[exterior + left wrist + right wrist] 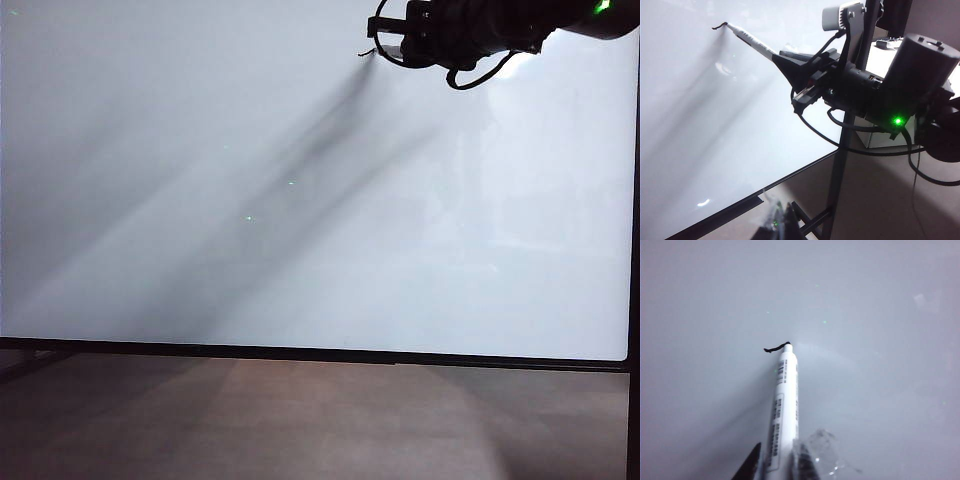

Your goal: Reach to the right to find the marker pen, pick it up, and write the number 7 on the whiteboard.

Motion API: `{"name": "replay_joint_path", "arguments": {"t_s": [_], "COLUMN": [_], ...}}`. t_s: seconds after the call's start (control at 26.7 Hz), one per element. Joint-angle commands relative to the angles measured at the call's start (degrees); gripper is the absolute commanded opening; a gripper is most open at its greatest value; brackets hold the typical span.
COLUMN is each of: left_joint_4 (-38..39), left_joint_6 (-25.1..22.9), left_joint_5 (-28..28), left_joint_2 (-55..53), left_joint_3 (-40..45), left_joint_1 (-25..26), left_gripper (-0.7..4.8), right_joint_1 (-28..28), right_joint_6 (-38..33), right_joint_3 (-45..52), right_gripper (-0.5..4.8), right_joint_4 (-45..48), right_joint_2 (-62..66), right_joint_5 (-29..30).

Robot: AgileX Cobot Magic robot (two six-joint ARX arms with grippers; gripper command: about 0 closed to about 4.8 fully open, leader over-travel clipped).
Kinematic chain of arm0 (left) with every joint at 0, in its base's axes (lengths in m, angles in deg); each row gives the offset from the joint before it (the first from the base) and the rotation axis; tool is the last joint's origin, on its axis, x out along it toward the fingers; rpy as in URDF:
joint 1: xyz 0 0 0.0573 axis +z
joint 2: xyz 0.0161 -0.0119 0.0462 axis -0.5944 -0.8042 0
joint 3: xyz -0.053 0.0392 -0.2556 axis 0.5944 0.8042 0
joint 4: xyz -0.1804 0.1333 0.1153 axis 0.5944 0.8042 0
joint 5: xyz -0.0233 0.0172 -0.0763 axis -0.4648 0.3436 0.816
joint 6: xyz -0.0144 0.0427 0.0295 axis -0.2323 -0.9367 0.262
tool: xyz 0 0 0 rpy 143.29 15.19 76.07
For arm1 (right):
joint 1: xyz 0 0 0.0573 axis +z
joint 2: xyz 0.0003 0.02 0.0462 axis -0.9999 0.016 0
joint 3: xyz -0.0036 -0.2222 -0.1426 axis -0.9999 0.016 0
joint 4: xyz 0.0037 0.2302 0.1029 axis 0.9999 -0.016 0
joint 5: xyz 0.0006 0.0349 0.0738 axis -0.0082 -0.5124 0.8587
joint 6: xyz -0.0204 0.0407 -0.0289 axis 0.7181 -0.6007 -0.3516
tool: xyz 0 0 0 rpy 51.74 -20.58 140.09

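The whiteboard [300, 200] fills most of the exterior view. My right gripper [385, 45] is at its top right, shut on the marker pen [785, 400], a white barrel with printed text. The pen's dark tip touches the board at the end of a short wavy black stroke [774, 348] of the number 7. The left wrist view shows the same pen [752, 42] slanting out of the right gripper [795, 70] to the stroke [717, 26]. My left gripper [782, 225] is a dark blur low beside the board's lower corner, away from the pen, with its jaws unclear.
The board's black bottom frame [300, 352] runs above the brown-grey floor [320, 420]. A black stand pole [840, 165] rises beside the board's edge. The right arm's cables [860, 147] loop under it. White boxes [890, 55] stand behind the arm.
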Motion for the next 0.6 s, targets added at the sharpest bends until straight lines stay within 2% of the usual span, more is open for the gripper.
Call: {"name": "replay_joint_path", "arguments": {"t_s": [0.04,0.19,0.6], "left_joint_4": [-0.8,-0.8,-0.8], "left_joint_6": [-0.5,-0.5,-0.5], "left_joint_5": [0.0,0.0,0.0], "left_joint_2": [0.1,0.1,0.1], "left_joint_3": [-0.5,-0.5,-0.5], "left_joint_1": [-0.1,-0.1,-0.1], "left_gripper": [-0.05,-0.05,-0.05], "right_joint_1": [-0.5,-0.5,-0.5], "right_joint_6": [-0.1,-0.1,-0.1], "right_joint_3": [-0.2,-0.2,-0.2], "right_gripper": [-0.06,-0.06,-0.06], "right_joint_4": [-0.8,-2.3,-4.2], "right_joint_2": [-0.5,-1.1,-1.8], "right_joint_5": [-4.1,-7.3,-7.3]}}
